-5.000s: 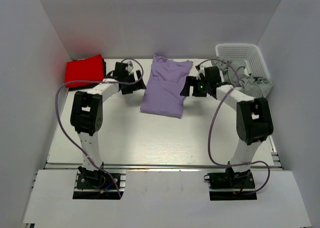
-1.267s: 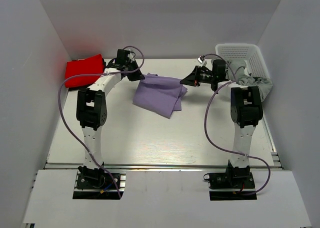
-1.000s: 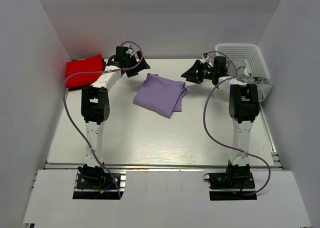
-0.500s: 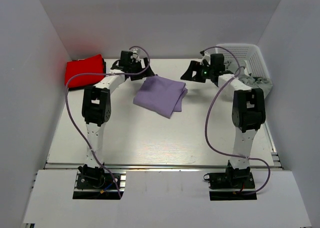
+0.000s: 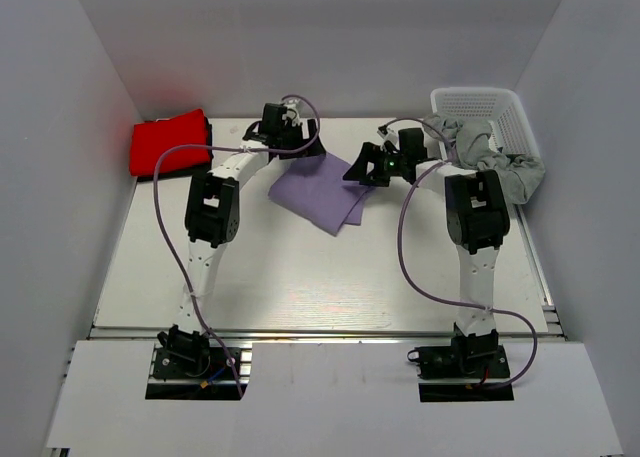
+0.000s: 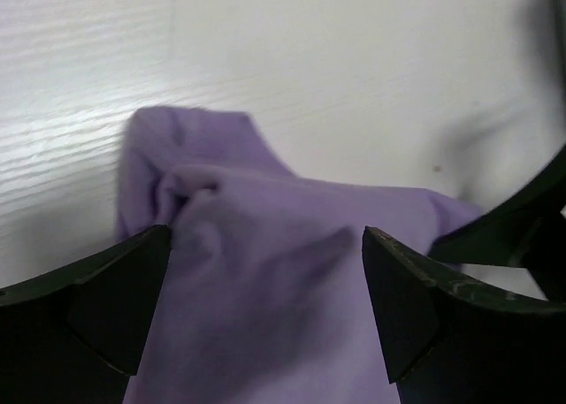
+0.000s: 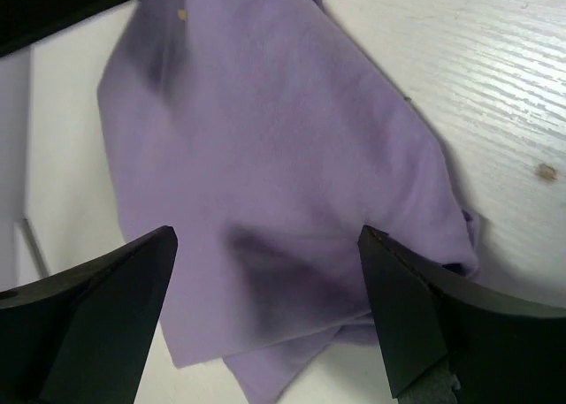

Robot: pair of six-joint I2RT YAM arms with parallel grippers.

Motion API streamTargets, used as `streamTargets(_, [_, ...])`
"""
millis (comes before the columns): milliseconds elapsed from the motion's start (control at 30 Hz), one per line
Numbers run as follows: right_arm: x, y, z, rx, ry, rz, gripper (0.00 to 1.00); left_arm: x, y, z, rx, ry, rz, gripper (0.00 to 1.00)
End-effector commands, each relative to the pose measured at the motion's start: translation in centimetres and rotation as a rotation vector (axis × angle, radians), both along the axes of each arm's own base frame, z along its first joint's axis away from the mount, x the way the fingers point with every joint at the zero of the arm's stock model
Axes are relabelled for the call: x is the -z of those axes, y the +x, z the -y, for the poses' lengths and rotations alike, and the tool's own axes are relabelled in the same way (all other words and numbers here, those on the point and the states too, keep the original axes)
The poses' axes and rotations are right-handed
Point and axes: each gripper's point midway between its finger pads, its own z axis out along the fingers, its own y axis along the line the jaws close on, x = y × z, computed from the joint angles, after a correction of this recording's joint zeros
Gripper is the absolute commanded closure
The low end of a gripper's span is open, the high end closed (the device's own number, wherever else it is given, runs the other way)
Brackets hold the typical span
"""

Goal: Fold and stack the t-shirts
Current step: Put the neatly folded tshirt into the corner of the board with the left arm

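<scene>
The folded lavender t-shirt lies mid-table. Above its far side, my left gripper and my right gripper both hang with jaws spread wide, gripping nothing. Farther back, the red t-shirt sits folded in the far-left corner.

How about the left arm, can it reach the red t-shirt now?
Probably yes: the left hand is open and empty above the purple t-shirt, with only bare table toward the red t-shirt.
</scene>
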Motion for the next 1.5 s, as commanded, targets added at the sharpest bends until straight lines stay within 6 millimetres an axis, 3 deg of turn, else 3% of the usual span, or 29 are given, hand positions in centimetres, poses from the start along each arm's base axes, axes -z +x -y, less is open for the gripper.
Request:
streamTargets(0, [0.0, 1.9, 0.7, 0.047, 0.026, 0.001, 0.1, 1.8, 1.3, -2.3, -0.07, 0.022, -0.029, 0.0])
streamTargets(133, [2.7, 1.7, 2.0, 0.086, -0.002, -0.065, 0.1, 4.2, 1.0, -2.3, -0.076, 0.03, -0.073, 0.0])
streamTargets(300, [3.3, 1.3, 2.6, 0.077, -0.026, -0.063, 0.1, 6.6, -0.2, -2.8, -0.082, 0.059, -0.142, 0.01])
streamTargets(400, [3.3, 1.4, 2.9, 0.057, -0.061, -0.049, 0.1, 7.8, -2.2, -3.9, -0.097, 0.107, -0.204, 0.19])
streamTargets(433, [3.0, 1.4, 2.9, 0.052, -0.071, -0.053, 0.1, 6.8, -2.6, -4.3, -0.108, 0.118, -0.204, 0.24])
streamTargets(467, [2.5, 1.5, 3.0, 0.031, -0.088, -0.013, 0.1, 8.5, -4.3, -5.8, -0.138, 0.184, -0.254, 0.35])
streamTargets(533, [2.5, 1.2, 3.3, 0.033, -0.118, -0.022, 0.1, 8.9, -6.5, -6.9, -0.166, 0.25, -0.295, 0.48])
streamTargets(600, [2.0, 0.8, 3.6, 0.026, -0.143, -0.005, 0.1, 9.4, -10.2, -8.5, -0.201, 0.312, -0.357, 0.56])
streamTargets(633, [1.4, 0.5, 3.7, 0.021, -0.143, -0.003, 0.1, 11.5, -14.0, -9.4, -0.184, 0.338, -0.444, 0.56])
streamTargets(667, [1.8, -0.8, 3.9, -0.005, -0.157, -0.011, 0.1, 9.7, -14.5, -9.3, -0.191, 0.305, -0.411, 0.56])
streamTargets(700, [1.8, -1.5, 3.7, -0.019, -0.162, -0.018, 0.1, 9.7, -15.7, -9.6, -0.206, 0.295, -0.425, 0.56])
streamTargets(733, [1.2, -2.1, 3.6, -0.031, -0.173, -0.005, 0.1, 11.5, -19.3, -10.5, -0.199, 0.308, -0.496, 0.56])
streamTargets(767, [2.4, -4.5, 3.9, -0.038, -0.184, -0.049, 0.1, 11.4, -20.8, -10.3, -0.191, 0.301, -0.507, 0.56])
streamTargets(800, [1.6, -5.1, 4.1, -0.036, -0.179, -0.032, 0.1, 9.6, -21.0, -10.3, -0.208, 0.268, -0.466, 0.55])
streamTargets(833, [1.4, -5.7, 3.0, -0.056, -0.161, -0.006, 0.1, 10.5, -23.5, -10.9, -0.201, 0.276, -0.502, 0.53])
streamTargets(867, [3.5, -8.5, 3.5, -0.068, -0.17, -0.071, 0.1, 10.2, -24.2, -10.7, -0.2, 0.268, -0.496, 0.5])
streamTargets(900, [2.1, -8.9, 3.3, -0.074, -0.163, -0.038, 0.1, 9.2, -24.7, -11.1, -0.211, 0.267, -0.465, 0.46])
streamTargets(967, [3.1, -10.8, 3.3, -0.09, -0.194, -0.059, 0.1, 7.9, -24.7, -11.1, -0.217, 0.267, -0.426, 0.4])
streamTargets(1033, [2.0, -11.3, 3.1, -0.085, -0.205, -0.025, 0.1, 7.3, -25.1, -11.2, -0.217, 0.27, -0.407, 0.25])
streamTargets(1067, [1.4, -11.1, 3.3, -0.079, -0.221, 0.003, 0.1, 6.1, -24.8, -11.0, -0.219, 0.256, -0.378, 0.23])
streamTargets(1200, [-2.0, -10.7, 2.9, -0.044, -0.224, 0.085, 0.1, 4.7, -25.8, -10.6, -0.201, 0.242, -0.341, 0.09])
streamTargets(1300, [-4.1, -10.7, 3.3, 0.009, -0.256, 0.138, 0.1, 2.9, -26.0, -11.1, -0.225, 0.227, -0.294, 0.06])
streamTargets(1333, [-4.2, -10.8, 3.4, 0.017, -0.264, 0.141, 0.1, 2.3, -26.1, -11.1, -0.234, 0.214, -0.288, 0.01])
streamTargets(1467, [-3.4, -11.8, 3.3, 0.029, -0.309, 0.118, 0.1, 0.1, -26.7, -11.9, -0.269, 0.203, -0.234, 0.01])
